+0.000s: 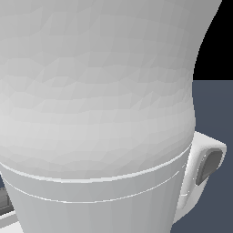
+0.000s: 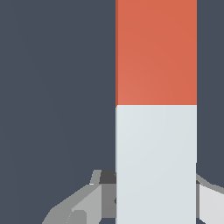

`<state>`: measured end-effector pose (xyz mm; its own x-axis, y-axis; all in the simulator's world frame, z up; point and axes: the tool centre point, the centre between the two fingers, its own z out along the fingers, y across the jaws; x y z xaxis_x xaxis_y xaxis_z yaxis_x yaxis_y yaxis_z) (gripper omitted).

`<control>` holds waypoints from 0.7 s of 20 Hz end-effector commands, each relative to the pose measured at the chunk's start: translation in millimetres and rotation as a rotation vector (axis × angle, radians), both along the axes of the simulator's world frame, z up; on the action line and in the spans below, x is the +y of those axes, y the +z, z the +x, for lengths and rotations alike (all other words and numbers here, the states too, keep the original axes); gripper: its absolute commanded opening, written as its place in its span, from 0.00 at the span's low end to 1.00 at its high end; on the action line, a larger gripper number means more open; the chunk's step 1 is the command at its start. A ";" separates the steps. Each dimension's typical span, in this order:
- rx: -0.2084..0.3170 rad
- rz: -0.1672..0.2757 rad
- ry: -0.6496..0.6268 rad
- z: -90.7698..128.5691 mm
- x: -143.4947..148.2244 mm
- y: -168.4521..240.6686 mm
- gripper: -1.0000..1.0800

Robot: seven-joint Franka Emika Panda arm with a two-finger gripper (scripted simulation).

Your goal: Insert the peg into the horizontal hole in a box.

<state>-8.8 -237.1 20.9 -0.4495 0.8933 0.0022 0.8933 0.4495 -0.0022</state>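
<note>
In the wrist view the peg [image 2: 156, 109] fills the frame lengthwise, its orange-red part [image 2: 156, 52] far from the fingers and its pale grey-white part [image 2: 156, 166] between them. My gripper [image 2: 156, 199] stands with one grey finger [image 2: 89, 201] against one side of the pale part and the other finger [image 2: 212, 201] against the opposite side, so it looks shut on the peg. The box and its hole are out of view. In the exterior view the peg and the fingers are hidden.
The exterior view is almost wholly filled by a white arm link [image 1: 95, 104] close to the camera, with a strip of dark blue-grey floor [image 1: 214, 109] at the exterior view's right. The same dark floor [image 2: 52, 87] lies behind the peg.
</note>
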 end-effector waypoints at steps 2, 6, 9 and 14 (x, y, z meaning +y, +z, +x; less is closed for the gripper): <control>-0.003 0.000 -0.008 2.2 27.0 5.2 0.00; -0.003 -0.001 -0.022 4.4 67.3 11.3 0.00; -0.003 -0.001 -0.035 7.0 102.8 16.6 0.00; -0.003 -0.001 -0.056 12.7 162.4 25.7 0.00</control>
<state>1.8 -92.9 42.7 -0.4049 0.9143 0.0017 0.9143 0.4049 -0.0020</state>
